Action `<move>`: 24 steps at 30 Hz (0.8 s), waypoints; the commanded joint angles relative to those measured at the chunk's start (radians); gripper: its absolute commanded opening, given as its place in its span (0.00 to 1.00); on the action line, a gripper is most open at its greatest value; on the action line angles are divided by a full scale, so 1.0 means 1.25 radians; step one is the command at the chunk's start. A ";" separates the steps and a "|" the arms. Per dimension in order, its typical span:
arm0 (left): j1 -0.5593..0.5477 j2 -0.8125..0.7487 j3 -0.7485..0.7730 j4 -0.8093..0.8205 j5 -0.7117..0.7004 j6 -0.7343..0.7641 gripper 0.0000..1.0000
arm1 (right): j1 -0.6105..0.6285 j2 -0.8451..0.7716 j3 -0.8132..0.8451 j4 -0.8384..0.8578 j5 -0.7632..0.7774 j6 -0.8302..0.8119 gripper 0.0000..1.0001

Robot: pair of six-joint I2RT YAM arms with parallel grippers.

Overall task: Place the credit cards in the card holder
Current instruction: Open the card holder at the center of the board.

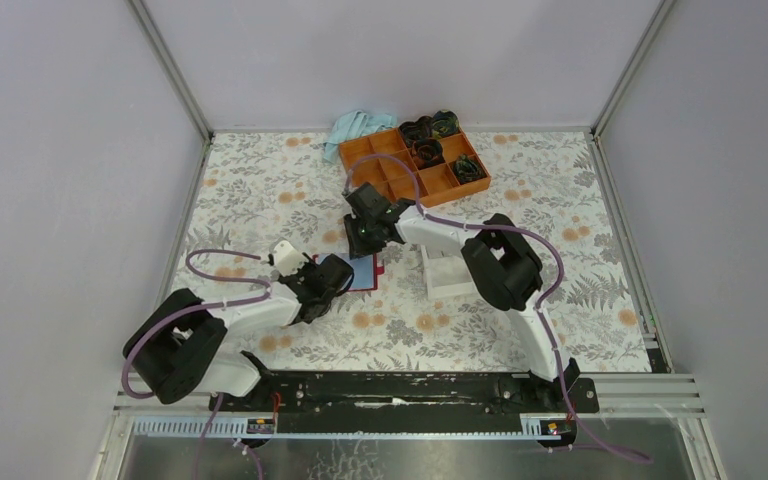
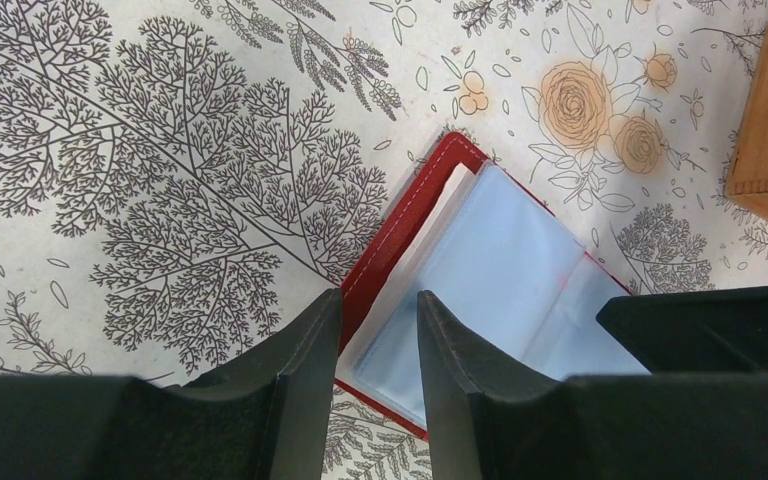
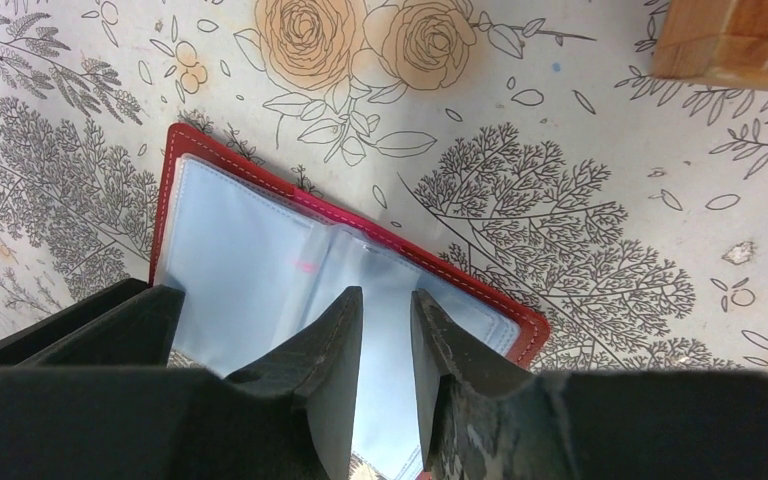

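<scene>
The card holder [image 1: 363,271] lies open on the flowered table, red cover down, its light-blue clear pockets [image 2: 520,270] facing up. My left gripper [image 2: 380,297] stands open over its near left corner, one finger above the red edge [image 2: 400,230], the other above a pocket. My right gripper [image 3: 387,292] is open over the holder [image 3: 250,240] from the far side, both fingertips on the pale blue pocket by the fold. No credit card shows apart from the pockets; I cannot tell card from sleeve.
An orange compartment tray [image 1: 400,165] with dark coiled items stands at the back, a blue cloth [image 1: 355,128] beside it. A whitish box [image 1: 450,275] sits right of the holder, partly under my right arm.
</scene>
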 commanded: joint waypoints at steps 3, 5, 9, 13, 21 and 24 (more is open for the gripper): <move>-0.017 -0.022 0.008 -0.021 -0.040 0.012 0.41 | -0.012 -0.069 0.035 -0.020 0.026 -0.016 0.33; -0.026 -0.026 0.011 -0.021 -0.051 0.017 0.41 | -0.013 -0.077 0.036 -0.021 0.027 -0.017 0.33; -0.040 -0.035 0.014 -0.021 -0.066 0.019 0.41 | -0.015 -0.093 0.038 -0.022 0.031 -0.017 0.33; -0.048 -0.044 0.015 -0.022 -0.073 0.021 0.41 | -0.021 -0.107 0.043 -0.029 0.039 -0.020 0.33; -0.053 -0.045 0.016 -0.025 -0.078 0.022 0.41 | -0.044 -0.153 0.039 -0.048 0.060 -0.032 0.37; -0.055 -0.040 0.015 -0.023 -0.077 0.020 0.41 | -0.055 -0.175 0.033 -0.066 0.076 -0.042 0.39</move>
